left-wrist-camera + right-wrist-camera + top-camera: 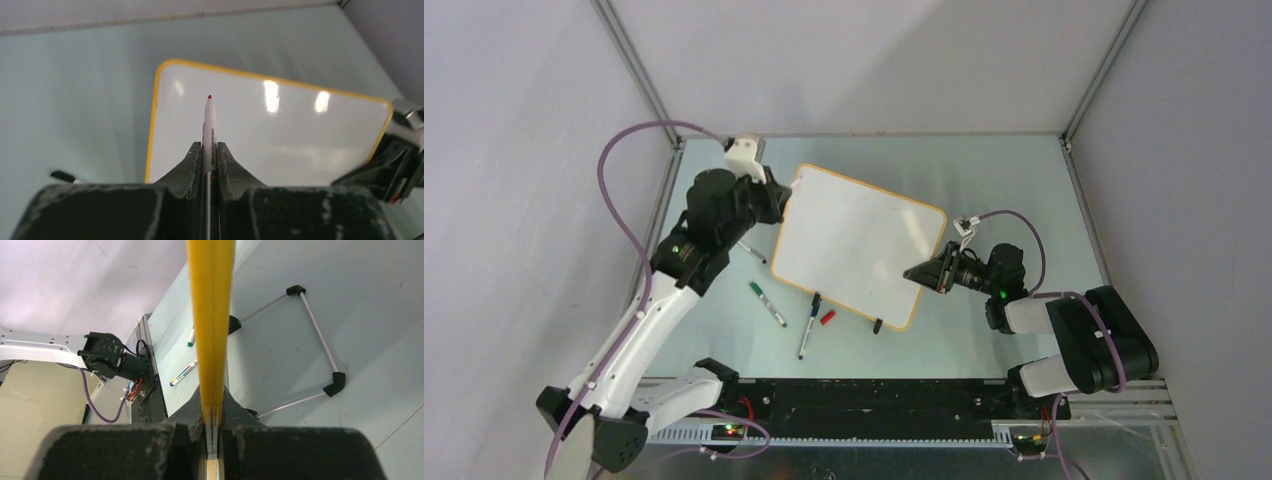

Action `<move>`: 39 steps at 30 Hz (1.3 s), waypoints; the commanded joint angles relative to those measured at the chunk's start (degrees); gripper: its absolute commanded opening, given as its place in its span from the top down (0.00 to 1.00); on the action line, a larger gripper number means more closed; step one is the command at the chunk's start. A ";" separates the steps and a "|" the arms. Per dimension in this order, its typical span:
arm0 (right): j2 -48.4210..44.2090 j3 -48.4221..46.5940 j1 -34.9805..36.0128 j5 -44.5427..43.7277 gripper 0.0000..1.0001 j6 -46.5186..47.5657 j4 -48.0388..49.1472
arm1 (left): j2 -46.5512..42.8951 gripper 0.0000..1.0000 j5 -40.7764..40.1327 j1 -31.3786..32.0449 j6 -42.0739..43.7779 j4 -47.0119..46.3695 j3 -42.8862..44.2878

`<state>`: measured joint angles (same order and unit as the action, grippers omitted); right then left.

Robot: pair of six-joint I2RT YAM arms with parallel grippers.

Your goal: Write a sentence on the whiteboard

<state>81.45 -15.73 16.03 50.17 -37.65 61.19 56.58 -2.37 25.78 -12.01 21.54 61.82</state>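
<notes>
The whiteboard (859, 245) lies slanted mid-table, its white face blank with no sentence on it. My left gripper (779, 200) is at its far left corner, shut on a red-tipped white marker (208, 125). The marker's tip (209, 97) points over the board's upper left area (270, 130); I cannot tell if it touches. My right gripper (921, 272) is shut on the board's right edge, seen as an orange-yellow frame (211, 315) between the jaws in the right wrist view (212, 405).
A green-capped marker (767, 304), a dark marker (809, 327) and a red cap (827, 318) lie near the board's near edge. A black clip foot (877, 325) sticks out there. A thin wire stand with black corners (310, 340) shows under the board.
</notes>
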 commanded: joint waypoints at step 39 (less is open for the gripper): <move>-3.58 -0.49 0.44 -2.03 1.00 3.92 -1.36 | -2.39 1.00 -5.10 0.65 7.39 -12.05 -9.03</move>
<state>80.34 -15.73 16.36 49.01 -37.17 59.46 56.10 -5.39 26.02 -3.68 10.57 53.25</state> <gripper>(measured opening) 0.080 0.152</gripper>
